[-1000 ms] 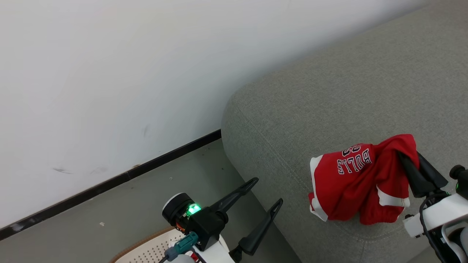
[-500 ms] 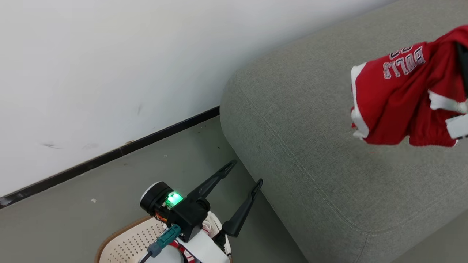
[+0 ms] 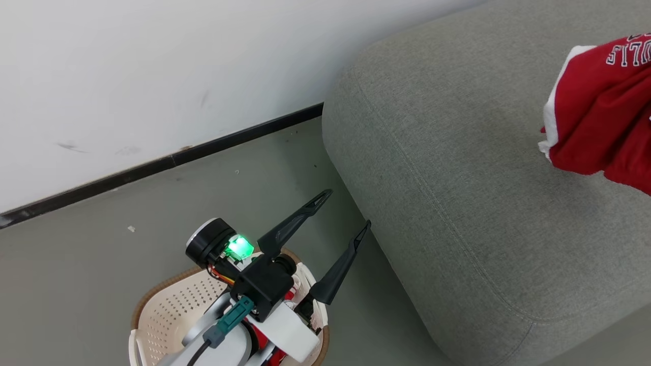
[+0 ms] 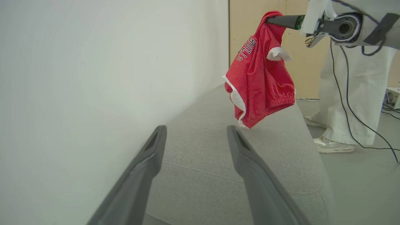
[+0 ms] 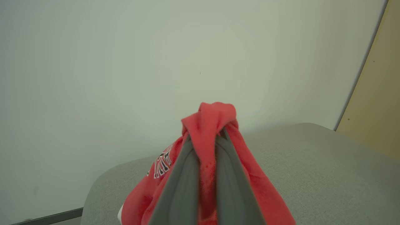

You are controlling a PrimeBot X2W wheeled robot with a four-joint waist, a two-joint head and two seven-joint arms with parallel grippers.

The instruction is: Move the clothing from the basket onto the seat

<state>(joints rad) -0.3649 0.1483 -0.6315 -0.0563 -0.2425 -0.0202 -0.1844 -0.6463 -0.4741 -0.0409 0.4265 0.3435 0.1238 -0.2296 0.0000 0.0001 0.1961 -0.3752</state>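
A red jersey [image 3: 600,122] with white trim hangs over the grey seat [image 3: 457,183] at the head view's right edge. My right gripper [image 5: 206,137] is shut on a bunched fold of this jersey [image 5: 207,120]. In the left wrist view the jersey [image 4: 259,84] dangles from the right gripper [image 4: 270,19], its hem close above the seat [image 4: 281,147]. My left gripper [image 3: 346,208] stands open and empty above the floor beside the seat's corner. The cream basket [image 3: 152,305] sits on the floor under my left arm, with a bit of red fabric [image 3: 262,338] inside.
A white wall with a black skirting strip [image 3: 152,165] runs behind the seat and floor. A person's legs in white trousers [image 4: 353,93] and a pale shoe [image 4: 332,145] stand past the seat's far side, with black cables [image 4: 368,131] on the floor.
The right gripper has lifted the jersey off the seat's front and carried it up and to the right. The head camera has shifted, so more of the basket shows. The left gripper stays open.
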